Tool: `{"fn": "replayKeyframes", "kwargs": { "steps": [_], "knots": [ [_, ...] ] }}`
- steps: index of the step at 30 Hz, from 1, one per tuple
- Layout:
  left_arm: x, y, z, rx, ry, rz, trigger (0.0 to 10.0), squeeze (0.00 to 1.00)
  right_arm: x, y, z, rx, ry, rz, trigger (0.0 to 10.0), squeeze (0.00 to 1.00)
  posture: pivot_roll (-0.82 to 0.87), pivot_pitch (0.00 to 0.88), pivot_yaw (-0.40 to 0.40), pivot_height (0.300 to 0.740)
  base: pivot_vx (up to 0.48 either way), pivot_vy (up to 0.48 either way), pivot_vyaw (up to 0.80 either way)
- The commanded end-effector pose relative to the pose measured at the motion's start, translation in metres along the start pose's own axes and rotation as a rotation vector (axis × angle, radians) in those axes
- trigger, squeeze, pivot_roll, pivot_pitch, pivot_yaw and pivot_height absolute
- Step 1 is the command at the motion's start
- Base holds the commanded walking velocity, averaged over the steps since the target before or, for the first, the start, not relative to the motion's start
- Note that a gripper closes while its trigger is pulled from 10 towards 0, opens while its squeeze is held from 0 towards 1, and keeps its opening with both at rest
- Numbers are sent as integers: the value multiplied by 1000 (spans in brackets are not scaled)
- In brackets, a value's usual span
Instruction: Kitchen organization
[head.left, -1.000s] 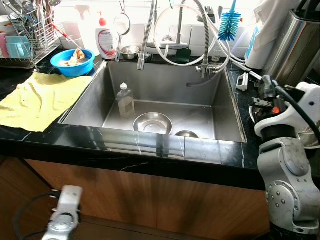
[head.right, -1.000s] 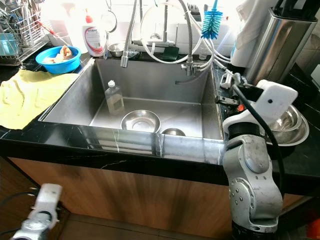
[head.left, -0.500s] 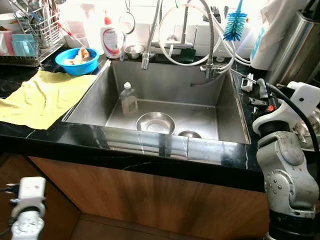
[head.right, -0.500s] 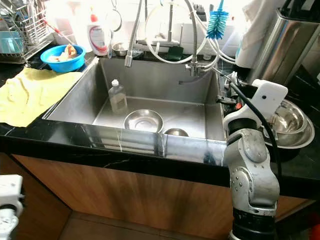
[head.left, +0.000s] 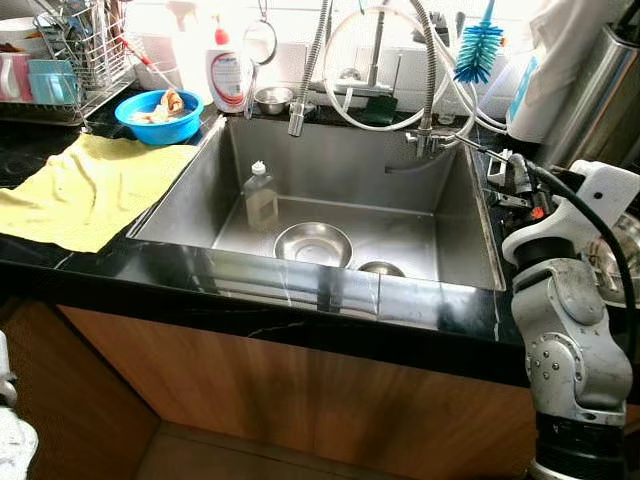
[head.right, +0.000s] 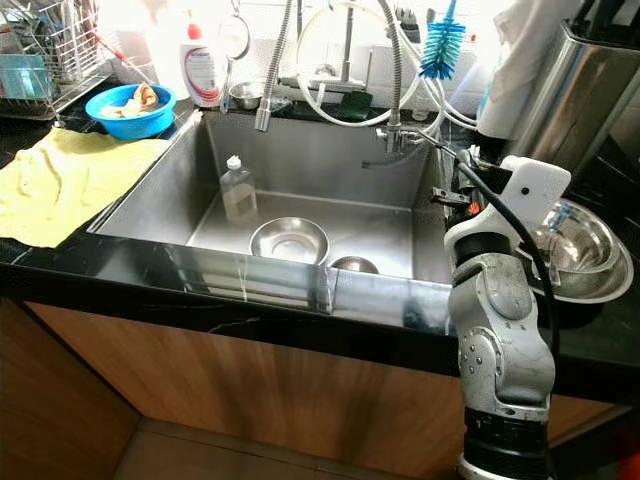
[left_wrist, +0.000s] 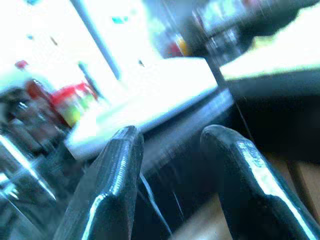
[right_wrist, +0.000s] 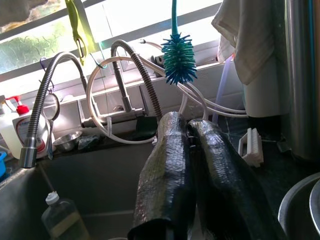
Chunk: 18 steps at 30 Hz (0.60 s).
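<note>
Right gripper (right_wrist: 192, 131), fingers pressed together and empty, over the tabletop (head.left: 470, 310) at the sink's (head.left: 455, 225) right edge; left gripper (left_wrist: 170, 137) fingers parted, empty.

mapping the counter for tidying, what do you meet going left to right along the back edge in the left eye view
dish rack → blue bowl → soap bottle → small steel bowl → blue bottle brush → steel canister

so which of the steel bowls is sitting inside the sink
The wide shallow steel bowl on the sink floor beside the clear bottle. The stacked bowls sit on the right counter; the small bowl behind the sink.
</note>
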<state>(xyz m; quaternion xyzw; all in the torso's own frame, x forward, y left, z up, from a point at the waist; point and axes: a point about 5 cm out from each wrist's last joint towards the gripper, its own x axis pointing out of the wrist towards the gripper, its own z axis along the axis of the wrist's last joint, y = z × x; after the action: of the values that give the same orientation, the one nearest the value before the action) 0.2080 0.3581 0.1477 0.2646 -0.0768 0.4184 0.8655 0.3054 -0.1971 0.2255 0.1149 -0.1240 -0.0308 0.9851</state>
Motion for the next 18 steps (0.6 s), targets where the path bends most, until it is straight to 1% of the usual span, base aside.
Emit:
{"fn": "replayKeyframes", "kwargs": {
  "steps": [1,3,4,5,6,8,9,12,13,14,15,16,18],
  "knots": [
    [11,6,30,-24,-90,25,10000,0,3,0,2,3,-10,12,10000,0,-2,0,-23,740,0,0,0],
    [16,2,44,-39,-134,7,10000,0,4,1,1,3,-8,17,10000,0,10,0,-28,740,0,0,0],
    [20,-4,56,-58,-163,-10,10000,0,5,1,0,4,-6,21,10000,0,12,0,-29,740,0,0,0],
    [26,-17,73,-98,-204,-56,10000,0,6,3,-1,2,-4,27,10000,0,11,0,-31,740,0,0,0],
    [28,-23,81,-115,-217,-80,10000,0,7,3,-1,1,-5,30,10000,0,11,0,-32,740,0,0,0],
    [32,-44,101,-157,-265,-184,10000,0,8,3,-1,-3,-4,35,10000,0,8,0,-34,740,0,0,0],
    [34,-61,119,-187,-316,-289,10000,0,9,4,-1,-6,-4,40,10000,0,-1,0,-30,740,0,0,0],
    [36,-82,137,-235,-329,-429,10000,0,10,5,-2,-15,3,52,10000,0,-16,0,-17,740,0,0,0],
    [36,-82,137,-235,-329,-429,10000,0,10,5,-2,-15,3,52,10000,0,-16,0,-17,740,0,0,0],
    [33,-108,147,-334,-291,-656,10000,0,9,6,-3,-6,18,74,10000,0,-25,0,-11,740,0,0,0],
    [31,-119,153,-391,-281,-763,10000,0,9,8,-6,-22,44,102,10000,0,-32,0,-8,740,0,0,0],
    [31,-119,153,-391,-281,-763,10000,0,9,8,-6,-22,44,102,10000,0,-32,0,-8,740,0,0,0],
    [28,-134,161,-445,-257,-912,10000,0,8,12,-10,-43,77,148,10000,0,-41,0,-5,740,0,0,0]
  ]
}}
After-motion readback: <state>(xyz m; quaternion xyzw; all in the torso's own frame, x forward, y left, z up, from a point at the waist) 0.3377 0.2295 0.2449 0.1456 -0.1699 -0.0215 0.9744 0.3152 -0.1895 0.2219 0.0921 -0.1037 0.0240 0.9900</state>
